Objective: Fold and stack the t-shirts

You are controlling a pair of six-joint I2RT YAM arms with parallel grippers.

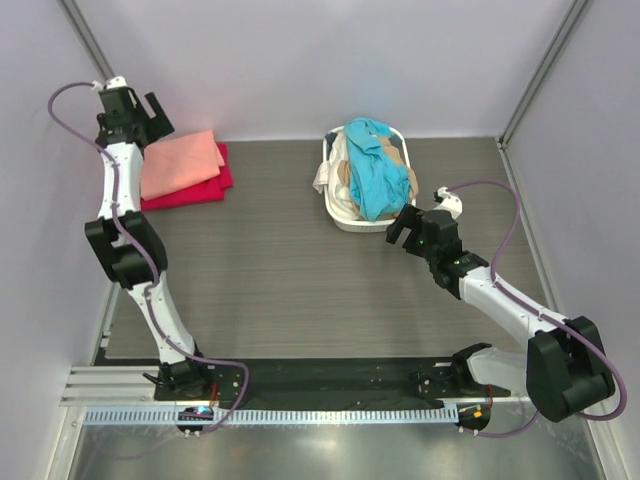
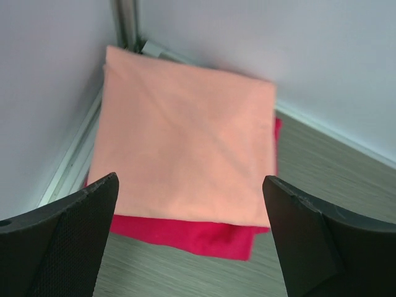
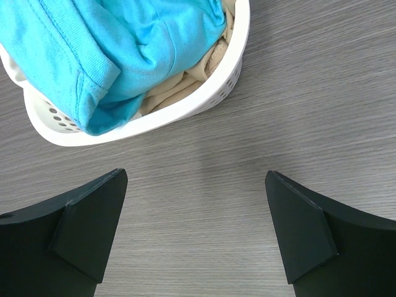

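Currently at least five t-shirts are on view: two folded and stacked, the rest unfolded in a basket.

Salmon-pink t-shirt point(image 2: 185, 142): folded to a flat rectangle and lying on top of the crimson red t-shirt point(image 2: 210, 236), which is also folded. The red one shows only as a strip along the near and right edges of the pink one. This stack of two sits in the back left corner of the worktop point(image 1: 300, 290).

Teal blue t-shirt point(image 3: 111, 43): crumpled, uppermost in the white laundry basket point(image 3: 185, 110), with one fold draped over the near rim.

Beige t-shirt point(image 3: 185, 80): bunched beneath the teal one in the same basket. In the top view, part of a separate cream one hangs over the basket's left rim.

One basket only. It stands at the back of the worktop, right of centre, well apart from the stack.

Two grippers noted.

Left gripper point(image 2: 190, 185): held above the stack and clear of the cloth. The fingers are spread wide with nothing between them.

Right gripper point(image 3: 197, 179): poised over bare worktop just in front of the basket, apart from its rim. The fingers are likewise spread wide and hold nothing.

No t-shirt is in contact with either gripper.
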